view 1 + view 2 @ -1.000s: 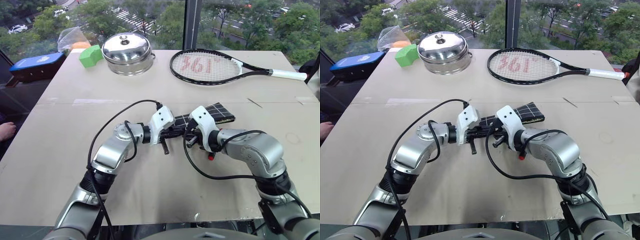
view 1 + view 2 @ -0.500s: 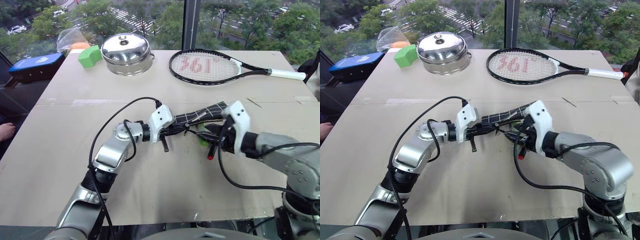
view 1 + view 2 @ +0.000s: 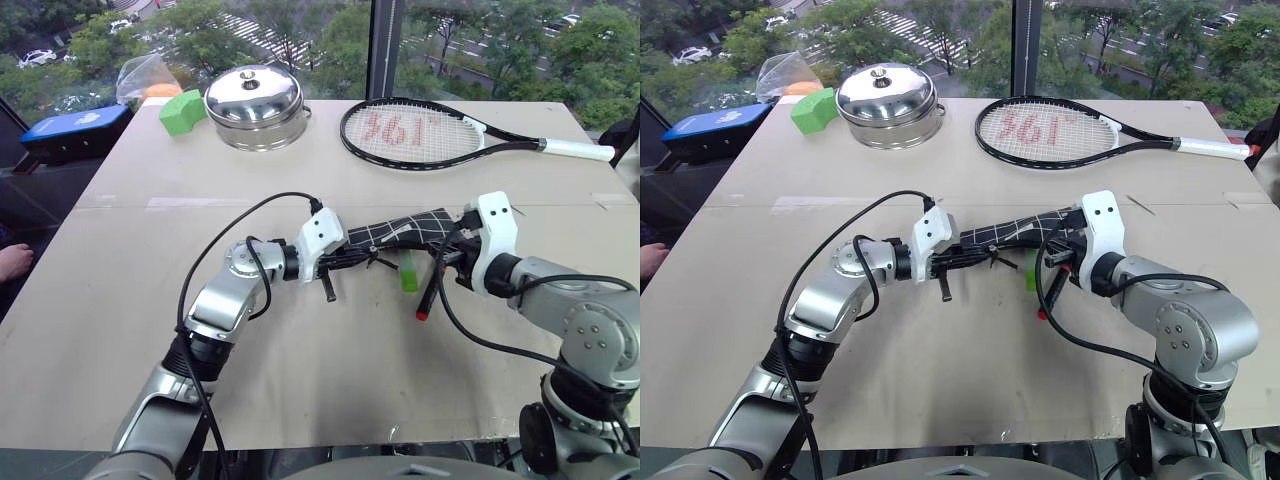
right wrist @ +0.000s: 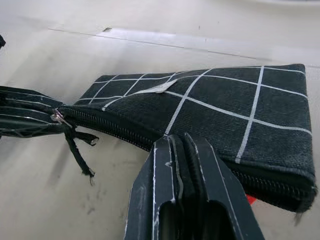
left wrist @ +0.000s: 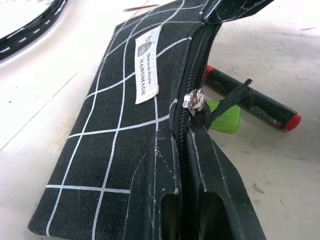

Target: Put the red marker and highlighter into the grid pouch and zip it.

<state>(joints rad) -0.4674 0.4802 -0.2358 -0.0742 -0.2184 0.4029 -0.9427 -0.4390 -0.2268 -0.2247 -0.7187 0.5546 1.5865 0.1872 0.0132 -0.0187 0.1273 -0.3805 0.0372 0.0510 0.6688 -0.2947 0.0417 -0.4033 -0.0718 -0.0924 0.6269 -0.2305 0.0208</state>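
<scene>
Grid pouch: the grid pouch (image 3: 400,228) hangs stretched between my two arms, lifted just off the desk (image 3: 300,380), label side facing up.
Left end effector: my left end effector (image 5: 182,145) is clenched on the pouch's edge right by the zipper slider, whose dark pull cord dangles loose.
Right end effector: my right end effector (image 4: 182,150) is clenched on the pouch's opposite end, along the zipper edge.
Red marker: the red marker (image 3: 428,294) lies on the desk directly under the pouch, its red end pointing toward me.
Highlighter: the highlighter (image 3: 408,274) lies just beside the marker, also under the pouch (neither looks to be inside yet).
Step in hand: I judge I am opening or steadying the pouch before loading.
Doing it well: keep the left pinch firm as an anchor, hold the fabric taut so the zipper runs straight, and avoid dragging the pouch across the pens below.
</scene>
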